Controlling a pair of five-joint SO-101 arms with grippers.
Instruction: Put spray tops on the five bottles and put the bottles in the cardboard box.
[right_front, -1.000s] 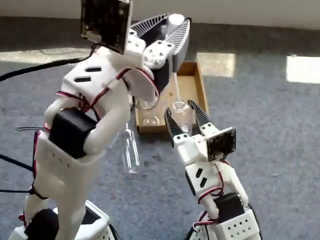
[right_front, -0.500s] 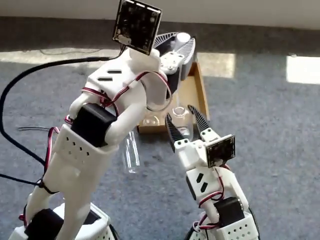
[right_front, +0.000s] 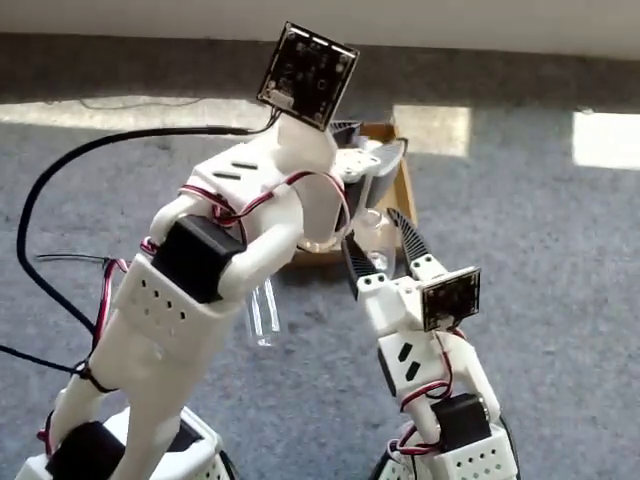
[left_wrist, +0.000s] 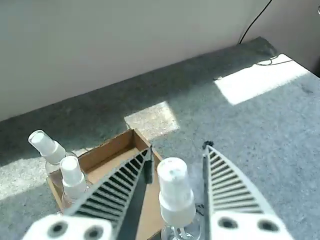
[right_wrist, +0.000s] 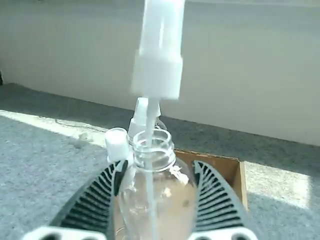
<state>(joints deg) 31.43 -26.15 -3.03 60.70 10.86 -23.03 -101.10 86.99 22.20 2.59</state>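
Your right gripper (right_wrist: 157, 169) clamps the open bottle (right_wrist: 152, 200) upright at lower centre; the spray top (right_wrist: 157, 60), just released by your left gripper (left_wrist: 177, 150), hangs directly above, tube vertical into the neck.

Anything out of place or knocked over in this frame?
One loose bottle is on the carpet by the left arm, apart from the cardboard box; upright or tipped, I cannot tell. The spray top above the held bottle in the right gripper is simply not seated yet.
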